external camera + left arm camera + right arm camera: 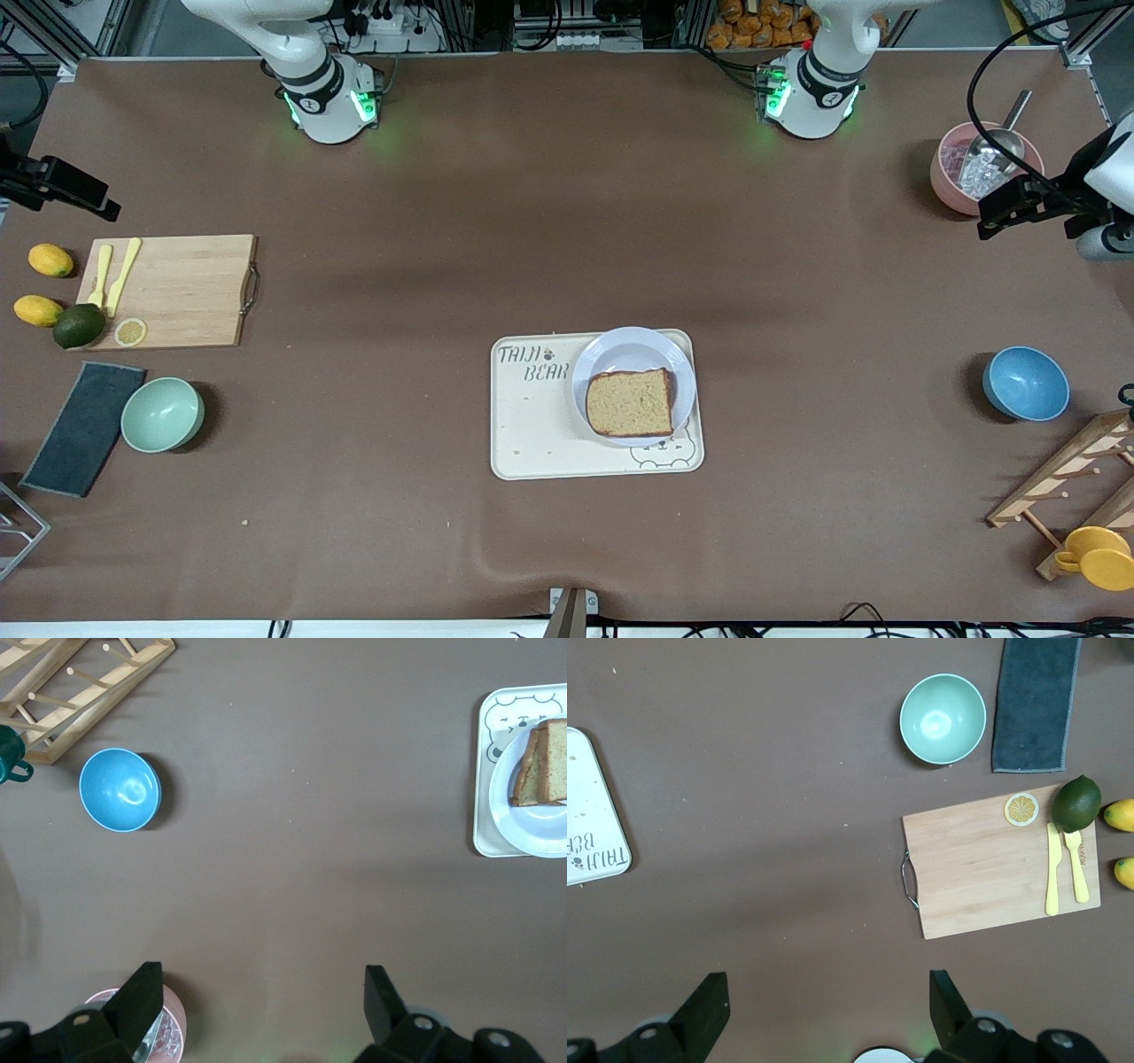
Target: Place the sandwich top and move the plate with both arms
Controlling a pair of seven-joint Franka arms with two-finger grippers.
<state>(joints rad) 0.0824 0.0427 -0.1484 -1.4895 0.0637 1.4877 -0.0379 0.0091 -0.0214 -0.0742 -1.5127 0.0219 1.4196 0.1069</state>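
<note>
While sandwich top (pixel 630 401) already sits on plate (pixel 620 347), plate rests on tray (pixel 532 425). You've both arms waiting: left gripper (pixel 261 997) over bare table near pink bowl (pixel 948 173), right gripper (pixel 824 997) beside cutting board (pixel 983 868), jaws spread, empty. Plate looks still.

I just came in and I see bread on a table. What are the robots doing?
Nothing is being held right now. A square slice of light-brown bread lies on the round pale lavender-white plate, which sits on the cream bear-printed tray. The left gripper hangs open over the left arm's end of the table, above the pink bowl. The right gripper hangs open over the right arm's end, near the wooden cutting board. Both arms wait.
</note>
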